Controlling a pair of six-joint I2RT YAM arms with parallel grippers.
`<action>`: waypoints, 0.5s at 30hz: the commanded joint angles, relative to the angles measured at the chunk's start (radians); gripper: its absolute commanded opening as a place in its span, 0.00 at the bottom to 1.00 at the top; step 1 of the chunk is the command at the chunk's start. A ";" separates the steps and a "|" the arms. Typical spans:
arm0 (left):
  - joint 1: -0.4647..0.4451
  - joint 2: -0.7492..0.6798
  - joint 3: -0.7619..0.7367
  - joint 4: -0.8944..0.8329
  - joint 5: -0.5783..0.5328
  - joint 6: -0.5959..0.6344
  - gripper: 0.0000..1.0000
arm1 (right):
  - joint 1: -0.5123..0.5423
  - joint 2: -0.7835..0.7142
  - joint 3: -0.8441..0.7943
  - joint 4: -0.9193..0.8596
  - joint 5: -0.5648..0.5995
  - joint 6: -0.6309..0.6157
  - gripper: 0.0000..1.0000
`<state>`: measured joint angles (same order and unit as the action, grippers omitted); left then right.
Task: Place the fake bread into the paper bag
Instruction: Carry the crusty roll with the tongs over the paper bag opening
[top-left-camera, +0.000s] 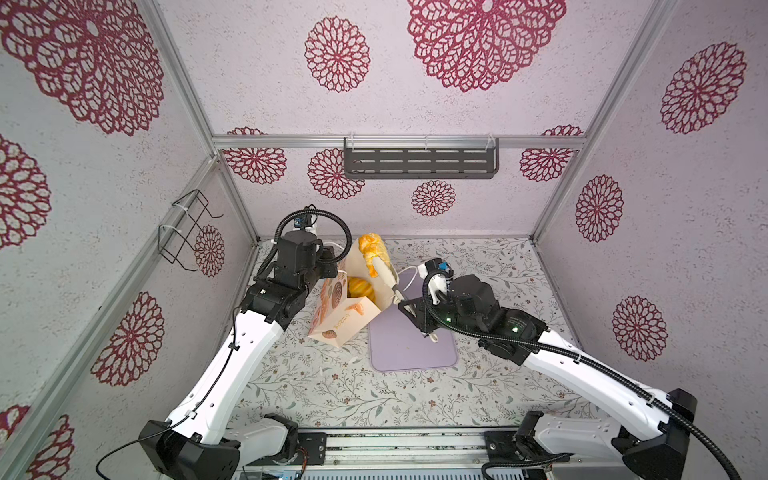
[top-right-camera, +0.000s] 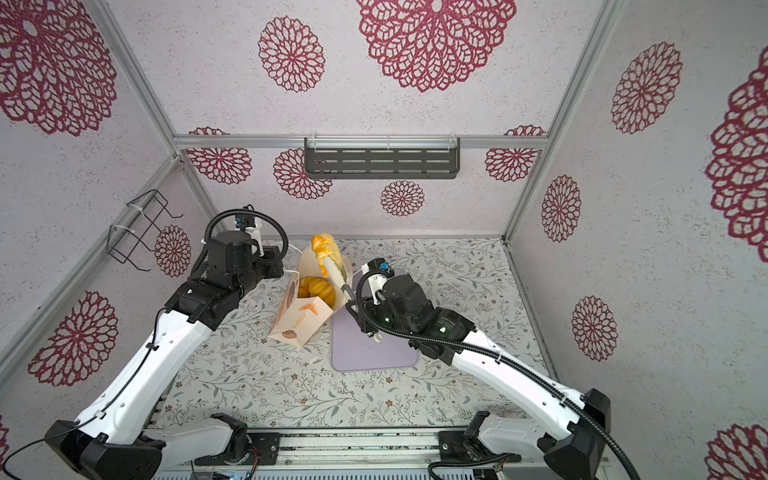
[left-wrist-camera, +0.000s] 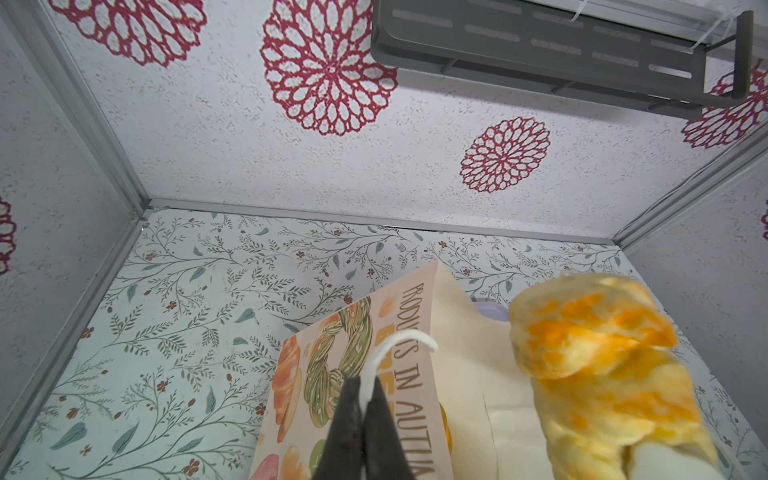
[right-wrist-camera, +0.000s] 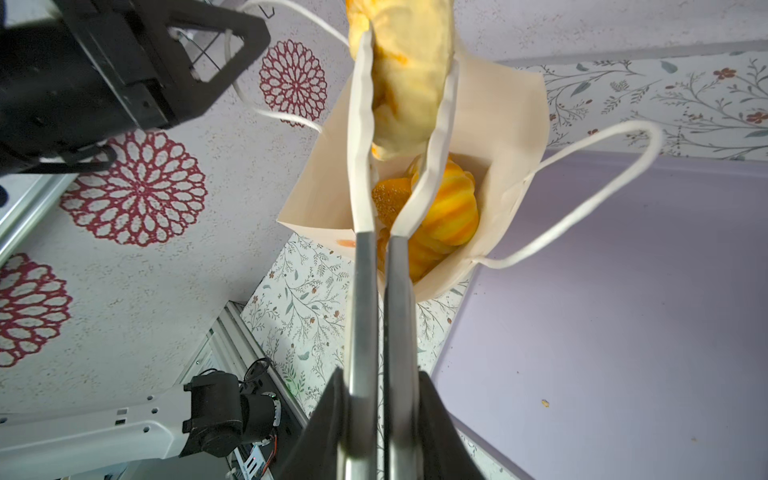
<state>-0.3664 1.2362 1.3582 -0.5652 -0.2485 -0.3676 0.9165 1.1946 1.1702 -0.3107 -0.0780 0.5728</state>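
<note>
Fingers (left-wrist-camera: 353, 415) of the left gripper (left-wrist-camera: 365, 395) are pinched tight on the bag's white cord handle (left-wrist-camera: 399, 345), holding the bag (top-left-camera: 340, 320) upright with its mouth open. The right gripper (right-wrist-camera: 380, 382) is clamped on a pair of tongs (right-wrist-camera: 365, 291), and the tongs' white tips squeeze a twisted roll (right-wrist-camera: 407, 75) that hangs over the mouth, not yet inside.

The task looks nearly done. Orange and yellow buns (right-wrist-camera: 444, 208) already lie at the bottom of the bag, though they overlap, so I cannot count them. No bread shows on the table or the mat in either top view, so the roll is probably the last piece. What is left is to lower it in and let the tongs open.

The bag stands on a tabletop (top-left-camera: 332, 386) covered in a pale leaf-and-flower print, just beside a plain lilac mat (top-left-camera: 411, 345). The walls (top-left-camera: 249, 62) are white with dark red rosettes, framed in aluminium. A grey slotted shelf (top-left-camera: 419, 162) hangs on the back wall and a black wire rack (top-left-camera: 187, 228) on the left one.
</note>
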 joint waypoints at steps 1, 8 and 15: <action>0.008 -0.009 -0.010 0.018 0.002 0.007 0.00 | 0.020 -0.003 0.016 0.089 0.035 0.010 0.00; 0.008 -0.007 -0.010 0.018 -0.005 0.007 0.00 | 0.034 0.018 0.008 0.090 0.058 0.015 0.00; 0.008 -0.006 -0.010 0.016 -0.007 0.007 0.00 | 0.046 0.045 0.021 0.064 0.063 -0.002 0.00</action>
<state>-0.3664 1.2362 1.3582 -0.5652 -0.2493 -0.3676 0.9520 1.2430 1.1664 -0.3103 -0.0452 0.5770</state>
